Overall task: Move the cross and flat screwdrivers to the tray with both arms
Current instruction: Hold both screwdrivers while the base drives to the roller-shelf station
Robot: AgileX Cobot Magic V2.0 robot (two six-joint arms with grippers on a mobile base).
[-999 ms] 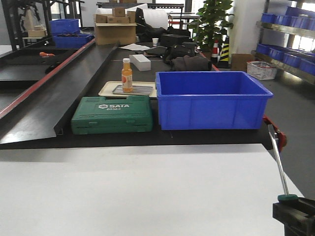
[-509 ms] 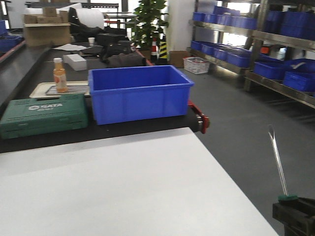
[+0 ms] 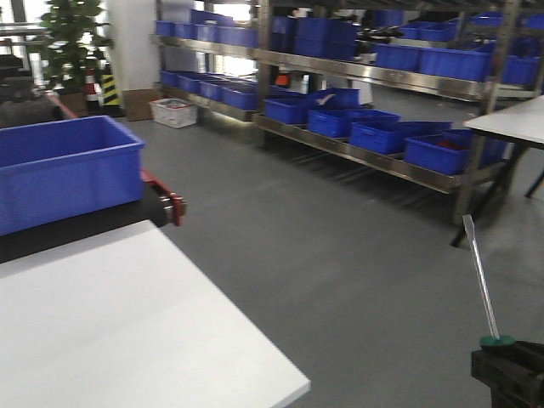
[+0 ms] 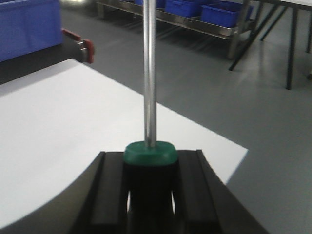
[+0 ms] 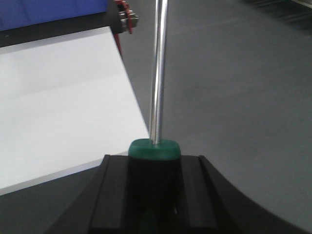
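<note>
Clamping handles, left gripper [image 4: 150, 155] on one screwdriver [image 4: 148, 73], right gripper [image 5: 154, 157] on other screwdriver [image 5: 159, 73]

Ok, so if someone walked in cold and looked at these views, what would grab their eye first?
The left hand is shut on the left screwdriver, its steel shaft pointing up through the wrist view, and the right hand grips the right screwdriver the same way. In the front view, blue crates fill the shelves behind, with a white table at lower left.
</note>
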